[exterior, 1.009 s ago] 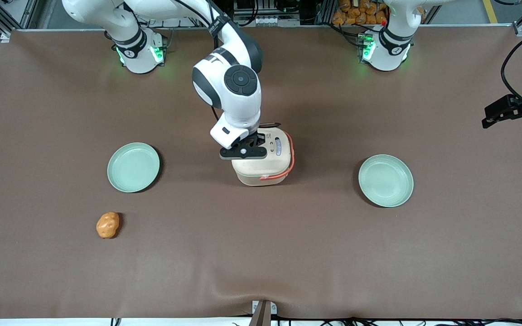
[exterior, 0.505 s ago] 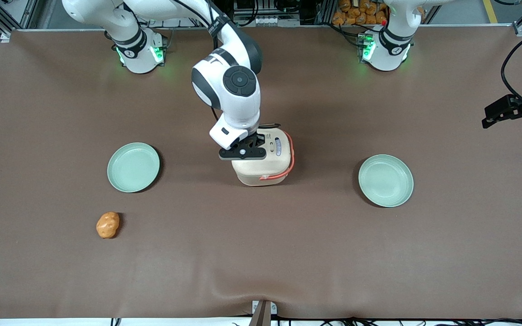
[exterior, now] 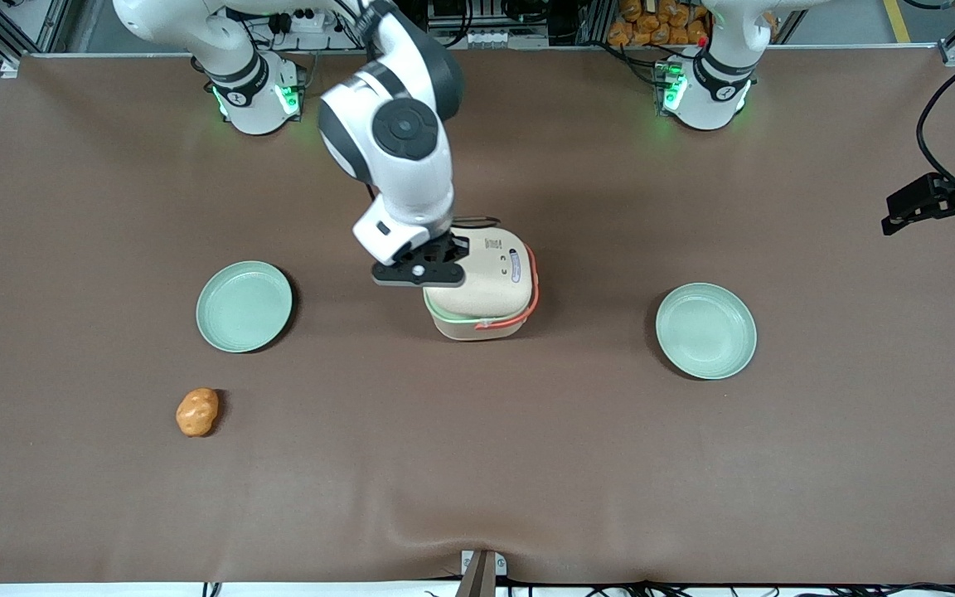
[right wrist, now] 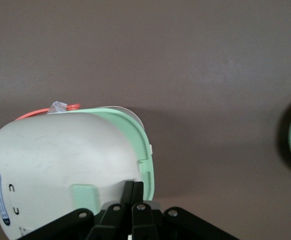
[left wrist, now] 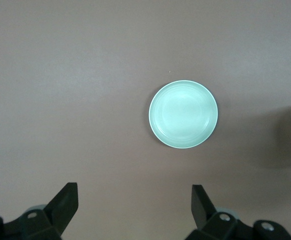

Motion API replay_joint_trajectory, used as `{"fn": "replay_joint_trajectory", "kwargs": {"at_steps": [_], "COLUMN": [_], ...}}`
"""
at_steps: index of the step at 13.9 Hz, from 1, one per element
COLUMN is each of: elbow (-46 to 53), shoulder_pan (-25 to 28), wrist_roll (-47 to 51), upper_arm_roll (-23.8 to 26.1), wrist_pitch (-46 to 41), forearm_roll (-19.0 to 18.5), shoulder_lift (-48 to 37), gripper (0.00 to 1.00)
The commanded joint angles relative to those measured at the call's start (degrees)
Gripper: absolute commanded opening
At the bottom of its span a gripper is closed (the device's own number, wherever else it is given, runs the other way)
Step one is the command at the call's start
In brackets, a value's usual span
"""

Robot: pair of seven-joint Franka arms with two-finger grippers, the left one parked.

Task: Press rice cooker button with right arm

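The rice cooker (exterior: 482,286) sits in the middle of the brown surface (exterior: 477,464), between two pale green plates, one toward the working arm's end (exterior: 244,306) and one toward the parked arm's (exterior: 705,331). The right arm (exterior: 395,149) hangs over the cooker's edge, and its gripper (right wrist: 133,192), fingers pressed together into a single point, is rising clear of the green latch tab (right wrist: 93,192) on the lid. The lid looks slightly sprung, with a pale green rim (exterior: 444,316) showing beneath it, so I'd judge the press is made; only pulling fully away seems left. An orange lump (exterior: 196,412) lies nearer the front camera, untouched.
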Motion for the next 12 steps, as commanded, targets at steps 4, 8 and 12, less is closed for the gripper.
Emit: {"fn": "replay_joint_trajectory", "kwargs": {"at_steps": [4, 8, 12], "elbow": [3.32, 3.32, 2.79], "shoulder_pan": [-5.37, -13.54, -21.89], "wrist_roll": [-2.58, -16.25, -26.38], "upper_arm_roll": [0.16, 0.25, 0.34], "wrist_pitch": [-9.24, -18.73, -23.31], "forearm_roll": [0.12, 0.12, -0.05], "shoulder_lift": [-6.52, -13.47, -18.57], "gripper": [0.0, 0.28, 1.0]}}
